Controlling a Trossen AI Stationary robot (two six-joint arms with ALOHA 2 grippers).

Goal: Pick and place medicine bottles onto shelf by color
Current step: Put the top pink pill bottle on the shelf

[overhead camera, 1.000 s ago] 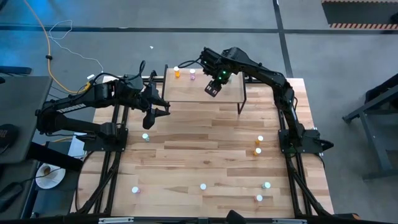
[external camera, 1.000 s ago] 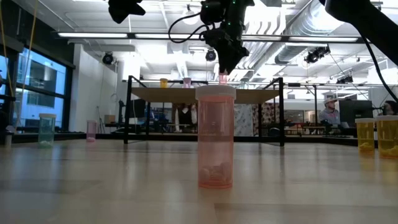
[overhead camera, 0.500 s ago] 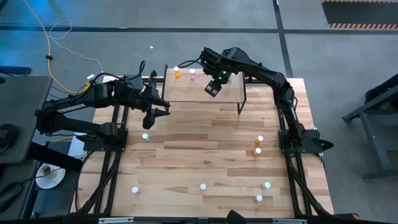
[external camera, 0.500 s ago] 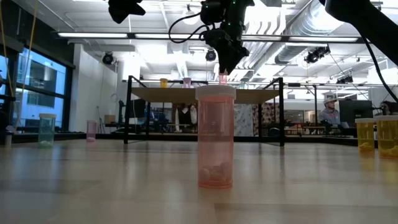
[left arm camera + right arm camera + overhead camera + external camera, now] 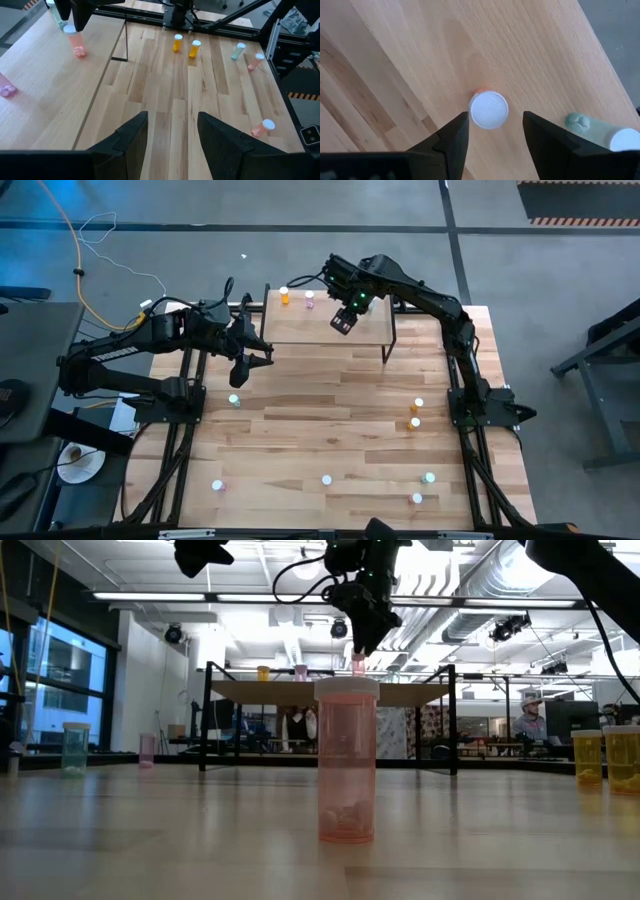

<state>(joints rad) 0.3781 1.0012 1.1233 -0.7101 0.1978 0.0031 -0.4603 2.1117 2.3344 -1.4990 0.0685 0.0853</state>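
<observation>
small light-wood shelf on black legs (image 5: 325, 328): top centre, table's far edge | on it: four white-capped bottles (image 5: 285, 297) | loose white-capped bottles (image 5: 417, 412): right, bottom

Table (image 5: 330, 440) — pale wood planks, visible grain, smooth satin finish with a soft sheen in the low view. Shelf (image 5: 300, 328) top the same light wood, matt, on thin black metal legs. Medicine bottles: translucent plastic bodies, the nearest pink bottle (image 5: 346, 760) glossy, showing tablets inside; white cap (image 5: 488, 109) matt plastic, faintly textured. Right gripper (image 5: 492, 131) fingers — dark, matt, smooth plastic-like.
</observation>
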